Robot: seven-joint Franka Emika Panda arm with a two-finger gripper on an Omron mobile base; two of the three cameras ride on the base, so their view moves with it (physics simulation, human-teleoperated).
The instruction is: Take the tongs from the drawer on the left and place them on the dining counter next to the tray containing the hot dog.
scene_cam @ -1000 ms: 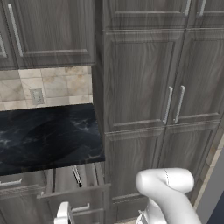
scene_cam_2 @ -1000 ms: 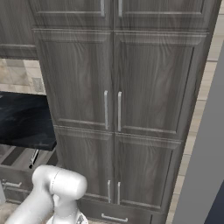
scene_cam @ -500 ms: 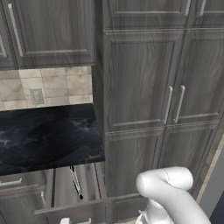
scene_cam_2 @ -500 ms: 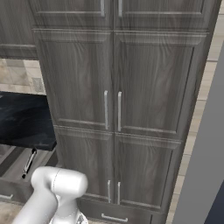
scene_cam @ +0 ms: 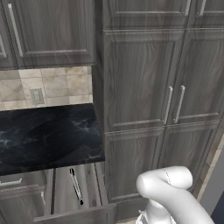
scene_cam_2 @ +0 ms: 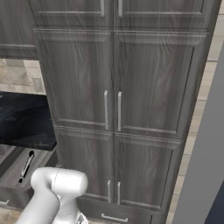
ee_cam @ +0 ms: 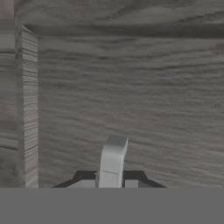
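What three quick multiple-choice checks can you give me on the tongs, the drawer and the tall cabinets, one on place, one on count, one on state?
1. Where do the tongs lie?
A. on the black counter
B. inside the drawer
C. on the floor

2. How many long handles show on the tall cabinet's middle doors?
A. one
B. two
C. four

3. What state is the drawer in?
A. pulled open
B. fully closed
C. removed from the cabinet

Answers:
1 B: the tongs rest on the bottom of the drawer, below the edge of the black counter.
2 B: a pair of long handles sits side by side where the two middle doors meet.
3 A: the drawer's front stands out from the cabinet, so its inside shows from above, in both base views.
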